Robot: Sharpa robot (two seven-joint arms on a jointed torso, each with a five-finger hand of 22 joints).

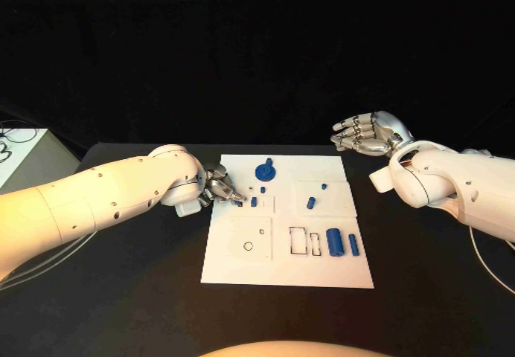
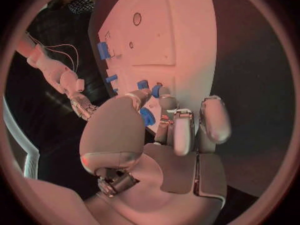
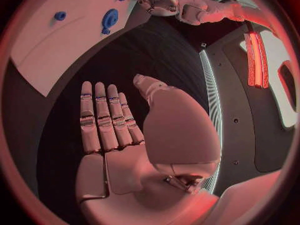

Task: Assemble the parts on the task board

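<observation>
Task board (image 1: 288, 271) lies mid-table; two blue cylinders (image 1: 344, 242) rest nearest, a blue disc (image 1: 264, 172) at the far end. Left hand (image 1: 220, 186) pinches a small blue part (image 2: 147, 116) at the board's left edge, probably the insertion step; next needs aligning with its socket. Right hand (image 1: 367, 134) hovers beyond the far-right corner, fingers straight, holding nothing.

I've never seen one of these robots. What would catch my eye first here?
Probably the white task board in the middle of the black table, dotted with small blue parts. Next, the left robot hand, reaching over the board's left edge with a small blue piece at its fingertips. The right robot hand hangs free beyond the board's far right corner, fingers apart, holding nothing.
</observation>
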